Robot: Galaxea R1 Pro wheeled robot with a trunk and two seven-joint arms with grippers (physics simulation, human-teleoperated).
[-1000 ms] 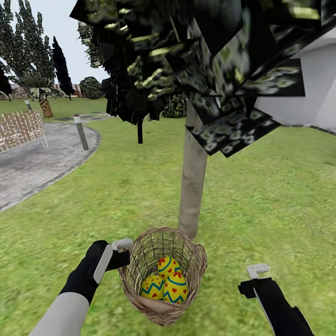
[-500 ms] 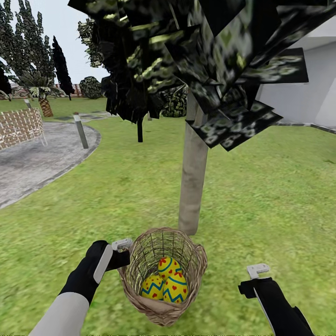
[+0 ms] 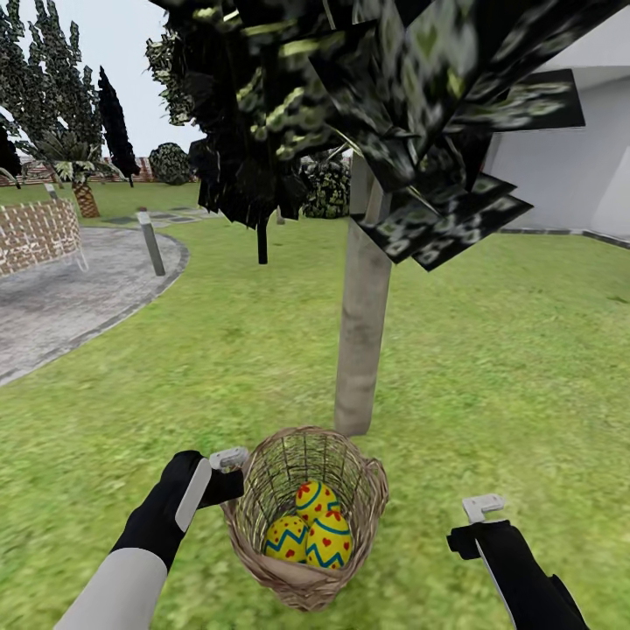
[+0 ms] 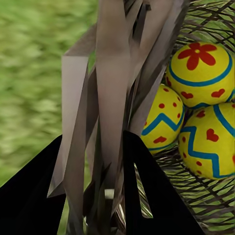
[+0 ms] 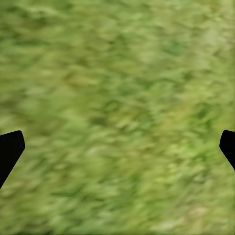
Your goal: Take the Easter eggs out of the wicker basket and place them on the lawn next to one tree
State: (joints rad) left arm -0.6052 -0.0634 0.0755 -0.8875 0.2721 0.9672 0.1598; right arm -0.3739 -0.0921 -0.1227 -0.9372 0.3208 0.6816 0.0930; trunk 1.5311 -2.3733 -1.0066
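Observation:
The brown wicker basket (image 3: 302, 584) hangs low over the lawn (image 3: 490, 367), just in front of a tree with a pale straight trunk (image 3: 361, 324) and dark leaf planes overhead. Three yellow Easter eggs (image 3: 315, 500) with blue zigzags and red marks lie inside it, close up in the left wrist view (image 4: 200, 73). My left gripper (image 3: 229, 472) is shut on the basket's rim (image 4: 112, 73), the wicker strands pinched between its dark fingers (image 4: 156, 196). To the basket's right, my right gripper (image 3: 470, 525) is open over bare grass (image 5: 117, 98) and holds nothing.
A grey paved patio (image 3: 70, 297) with a short bollard (image 3: 151, 245) and a pale lattice chair (image 3: 35, 236) lies to the left. A white house wall (image 3: 569, 166) stands at the right. Palm (image 3: 83, 197) and bushes (image 3: 171, 164) are far back. Open grass surrounds the trunk.
The whole view has shifted slightly, so the camera sank a little toward the lawn. Both arms, the basket and the eggs keep their places relative to me.

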